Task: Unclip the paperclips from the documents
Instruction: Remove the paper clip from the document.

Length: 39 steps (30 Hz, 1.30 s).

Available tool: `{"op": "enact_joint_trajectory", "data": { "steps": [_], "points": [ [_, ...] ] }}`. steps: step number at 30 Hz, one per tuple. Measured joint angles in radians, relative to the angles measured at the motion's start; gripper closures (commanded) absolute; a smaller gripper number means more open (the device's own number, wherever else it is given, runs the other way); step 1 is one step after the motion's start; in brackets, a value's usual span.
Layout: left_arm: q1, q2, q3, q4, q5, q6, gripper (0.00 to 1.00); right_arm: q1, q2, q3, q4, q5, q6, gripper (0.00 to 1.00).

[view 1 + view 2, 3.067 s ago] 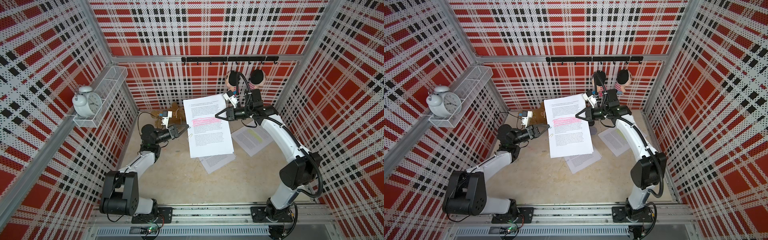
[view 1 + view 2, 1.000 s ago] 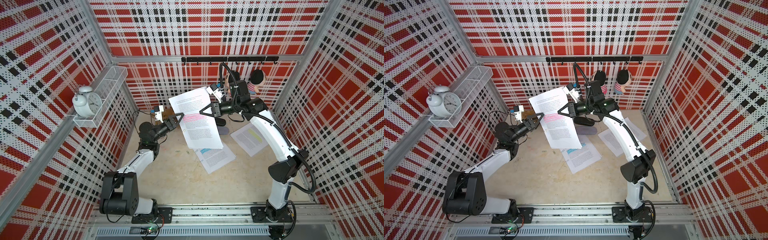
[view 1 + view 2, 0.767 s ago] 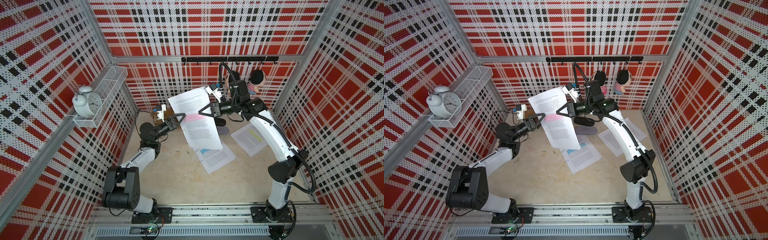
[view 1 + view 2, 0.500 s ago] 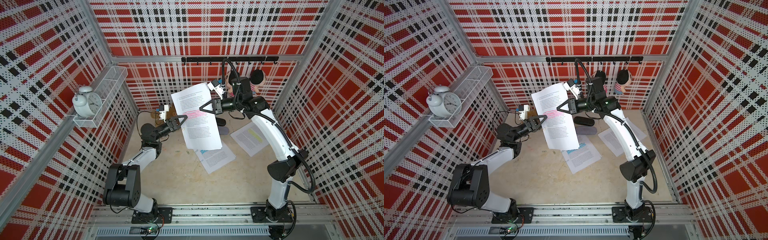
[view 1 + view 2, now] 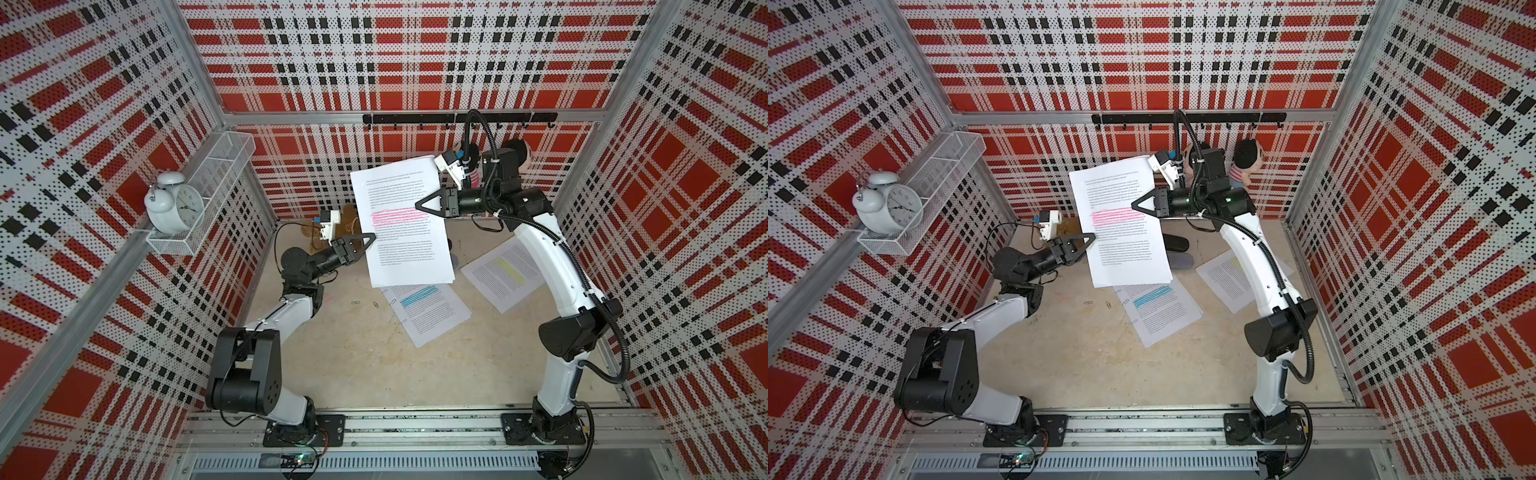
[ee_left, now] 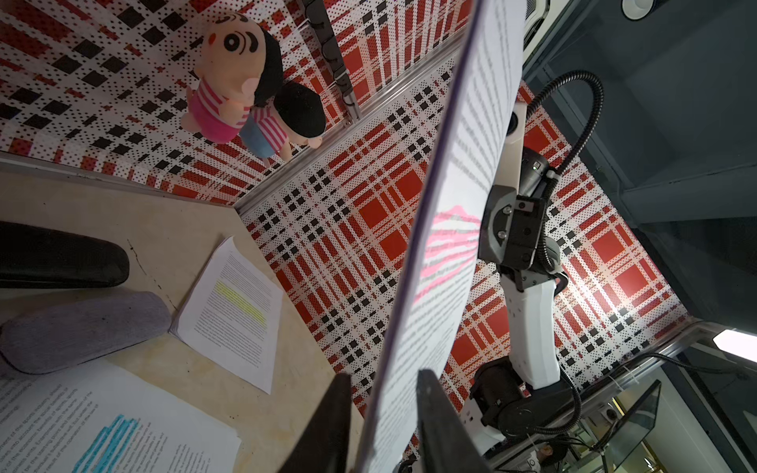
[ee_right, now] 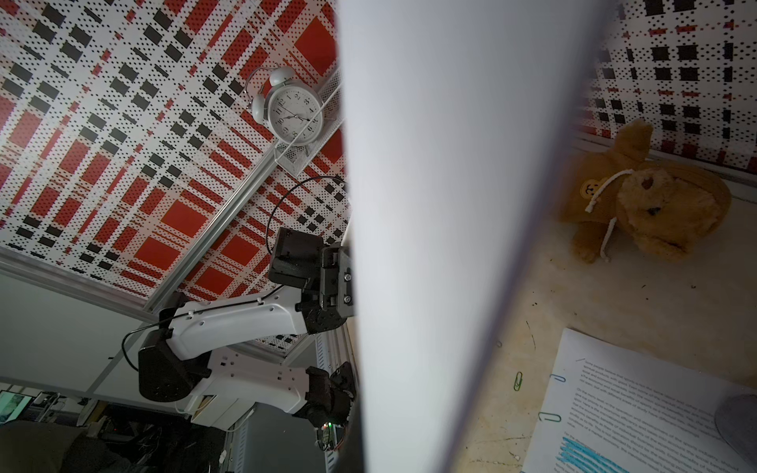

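The pink-banded document (image 5: 405,232) (image 5: 1125,232) hangs upright above the table, and my right gripper (image 5: 417,205) (image 5: 1133,205) is shut on its right edge. My left gripper (image 5: 374,237) (image 6: 383,373) straddles its left edge, with both fingers a little off the sheet (image 6: 442,286). No clip shows on this document. The blue-banded document (image 5: 428,309) lies flat below with bluish paperclips (image 7: 549,417) on its edge. The yellow-banded document (image 5: 505,272) lies to the right. Loose paperclips (image 5: 355,302) (image 7: 518,381) rest on the table.
A black glasses case (image 5: 1177,242) and a grey one (image 5: 1183,262) lie behind the hanging sheet. A brown plush bear (image 7: 655,204) sits at the back left. Two dolls (image 6: 229,82) hang on the back wall. A clock (image 5: 174,203) stands on the left wire shelf.
My right arm has lifted the pink-banded document and turned it more upright. My left gripper has risen to its left edge, and its jaws have opened around the paper.
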Motion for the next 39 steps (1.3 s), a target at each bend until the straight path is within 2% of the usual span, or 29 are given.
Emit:
{"op": "enact_joint_trajectory", "data": {
  "steps": [3,9,14,19,24,31,39],
  "points": [
    [0.0,0.0,0.0,0.0,0.004,-0.001,0.69,-0.016,0.0,0.0,0.002,0.0,-0.002,1.0],
    [0.0,0.0,-0.001,0.0,0.008,-0.008,0.77,-0.042,0.0,-0.005,0.005,0.005,-0.005,1.0],
    [0.0,0.0,-0.001,0.0,0.016,-0.011,0.79,-0.043,0.0,-0.012,0.01,0.011,-0.008,1.0],
    [0.0,0.0,-0.001,-0.001,0.023,-0.016,0.91,-0.045,0.0,-0.026,0.011,0.02,-0.01,1.0],
    [0.003,0.0,-0.003,0.0,0.023,-0.016,0.98,-0.052,0.0,-0.034,0.017,0.033,-0.011,1.0],
    [0.015,0.0,-0.005,0.0,0.039,-0.016,1.0,-0.076,-0.008,-0.117,0.056,0.039,-0.004,1.0],
    [0.024,0.0,-0.019,-0.003,0.065,-0.017,1.0,-0.099,-0.078,-0.306,0.17,0.006,0.049,1.0]
  ]
}}
